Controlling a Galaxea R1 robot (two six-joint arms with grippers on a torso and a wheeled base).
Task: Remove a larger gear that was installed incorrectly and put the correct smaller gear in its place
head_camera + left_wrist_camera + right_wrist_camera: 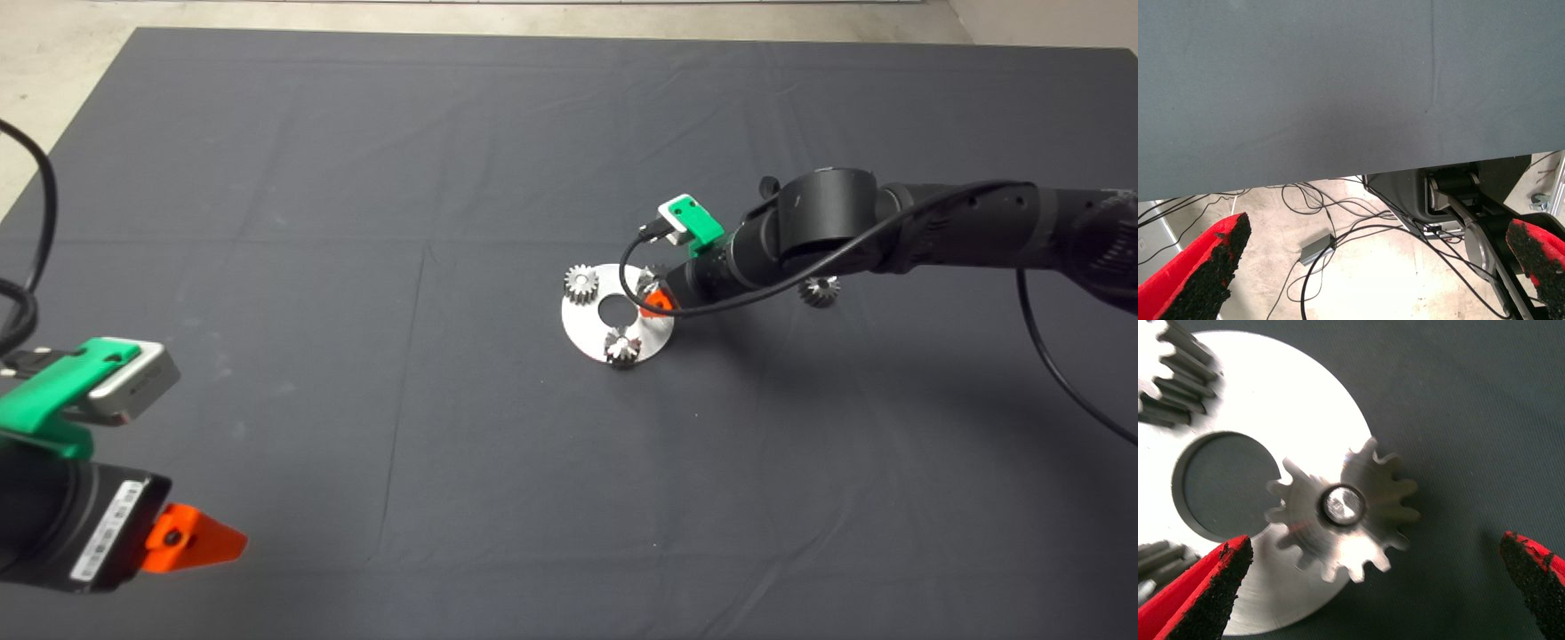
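A round silver plate [587,333] with a centre hole lies on the mat and carries three gears. The larger gear [1341,513] sits on a pin at the plate's right edge, flat-faced with straight teeth. In the head view it [653,274] is mostly hidden under my right gripper [656,298]. In the right wrist view my right gripper [1375,540] is open and hangs over this gear, one finger well clear on each side. The smaller gear [819,290], blackish, lies on the mat to the right of the plate, partly behind the right arm.
A pale silver flat-toothed gear [581,284] and a small shiny gear [622,345] sit on the plate's left and near edges. My left gripper [200,542] waits open at the lower left. Its wrist view shows the mat's edge [1338,179] and cables on the floor.
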